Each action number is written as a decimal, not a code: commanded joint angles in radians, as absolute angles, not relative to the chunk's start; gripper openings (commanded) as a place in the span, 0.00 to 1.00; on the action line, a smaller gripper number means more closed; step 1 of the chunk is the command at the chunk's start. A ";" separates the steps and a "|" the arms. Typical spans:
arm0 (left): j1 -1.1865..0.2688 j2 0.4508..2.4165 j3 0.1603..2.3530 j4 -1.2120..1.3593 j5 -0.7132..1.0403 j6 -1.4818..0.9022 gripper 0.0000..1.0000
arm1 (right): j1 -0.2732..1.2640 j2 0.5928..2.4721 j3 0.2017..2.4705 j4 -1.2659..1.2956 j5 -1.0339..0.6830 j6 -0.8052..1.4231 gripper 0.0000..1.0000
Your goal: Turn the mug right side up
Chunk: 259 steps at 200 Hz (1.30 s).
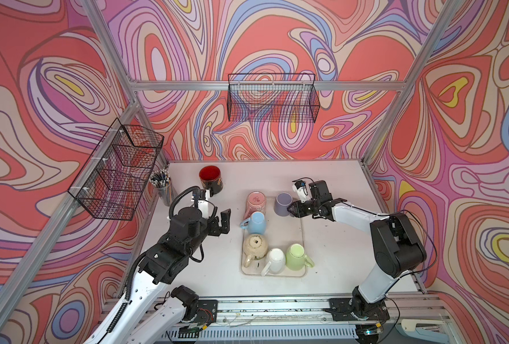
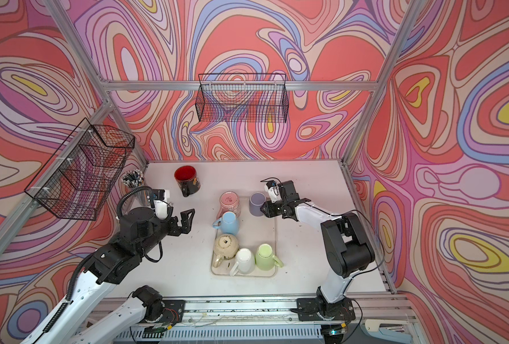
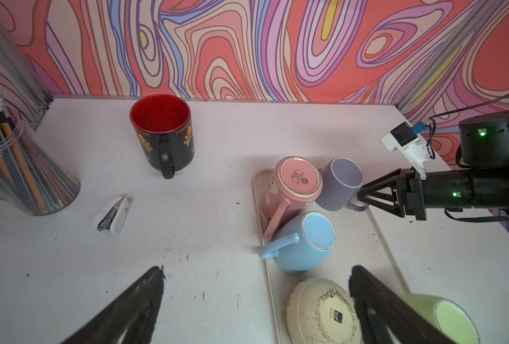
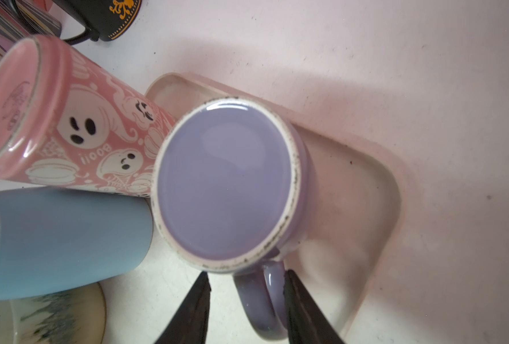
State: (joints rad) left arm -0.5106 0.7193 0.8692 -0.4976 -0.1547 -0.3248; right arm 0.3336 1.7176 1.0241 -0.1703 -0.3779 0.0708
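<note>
The task is at its first step and the turning itself is not done yet. The purple mug [image 4: 226, 184] stands bottom up in the far right corner of the tray [image 4: 397, 190]. The right gripper [image 4: 246, 280] has its jaws half-wide on both sides of the mug's handle [image 4: 262, 297]. One jaw lies against the handle and the other shows a gap, so we judge that the handle is not yet clamped. What is left, in our opinion: to close, to lift, to turn the mug over and to set it down on its base.

The left gripper [image 1: 222, 223] is wide apart and holds nothing. It hangs over the table [image 1: 336, 253], left of the tray.

The tray carries six mugs. Beside the purple one, the pink mug [image 1: 256, 202] leans in the far left corner with a gap between them. The blue mug [image 1: 256, 223], the cream mug [image 1: 254, 245], the white mug [image 1: 275, 259] and the green mug [image 1: 296, 256] are all bottom up. Outside the tray, a black mug [image 1: 210, 177] stands upright near the far edge of the table, with nothing visible in its red inside. A clear cup [image 1: 164, 190] near the far left corner holds pencils.
</note>
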 commanded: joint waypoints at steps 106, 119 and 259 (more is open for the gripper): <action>-0.508 0.709 0.863 -0.506 -0.146 -0.307 1.00 | 0.427 1.765 1.227 -0.483 -0.142 -0.053 0.41; -0.508 0.710 0.864 -0.506 -0.145 -0.307 1.00 | 0.430 1.766 1.241 -0.500 -0.127 -0.054 0.41; -0.506 0.721 0.864 -0.508 -0.148 -0.305 1.00 | 0.457 1.906 1.354 -0.541 -0.038 -0.079 0.31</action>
State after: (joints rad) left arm -0.5106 0.7162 0.8692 -0.4976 -0.1532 -0.3176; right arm 0.4503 1.8832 1.3209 -0.5415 -0.0704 -0.0734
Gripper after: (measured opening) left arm 0.999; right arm 0.326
